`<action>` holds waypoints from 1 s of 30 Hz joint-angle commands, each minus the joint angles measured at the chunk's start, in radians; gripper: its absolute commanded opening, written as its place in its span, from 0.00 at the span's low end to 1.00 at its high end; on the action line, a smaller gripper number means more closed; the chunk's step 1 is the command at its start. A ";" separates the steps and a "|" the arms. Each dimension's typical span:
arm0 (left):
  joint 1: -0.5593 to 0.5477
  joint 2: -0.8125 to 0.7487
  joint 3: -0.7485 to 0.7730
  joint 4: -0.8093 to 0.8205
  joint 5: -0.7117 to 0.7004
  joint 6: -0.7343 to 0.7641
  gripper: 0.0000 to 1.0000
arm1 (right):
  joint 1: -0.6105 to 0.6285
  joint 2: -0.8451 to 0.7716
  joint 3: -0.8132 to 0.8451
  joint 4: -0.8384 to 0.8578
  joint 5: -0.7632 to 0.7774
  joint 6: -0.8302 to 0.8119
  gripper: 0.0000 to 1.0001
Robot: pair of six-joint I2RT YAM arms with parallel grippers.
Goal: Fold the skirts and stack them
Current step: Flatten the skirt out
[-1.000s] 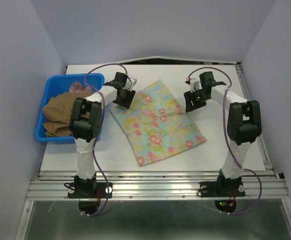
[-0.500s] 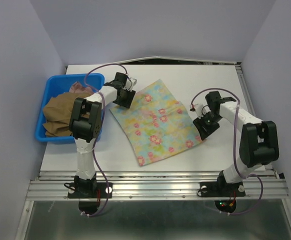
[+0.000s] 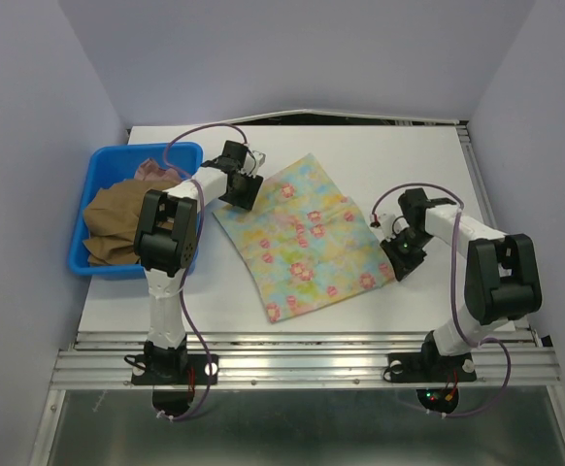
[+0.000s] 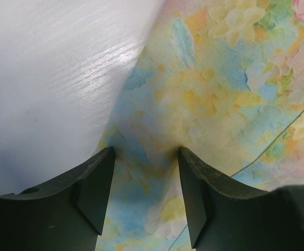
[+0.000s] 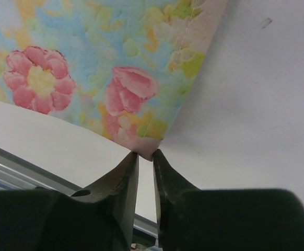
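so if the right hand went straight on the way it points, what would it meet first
The floral skirt, its corner right at the tips of the right hand. It may already touch; depth is unclear.

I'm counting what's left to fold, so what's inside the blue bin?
A crumpled brown skirt fills the blue bin, with dusty pink cloth showing at its far end. Anything beneath them is covered.
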 commanded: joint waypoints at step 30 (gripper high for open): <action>-0.008 -0.214 -0.035 -0.094 0.085 0.122 0.76 | -0.018 -0.067 0.263 0.014 -0.080 -0.130 0.59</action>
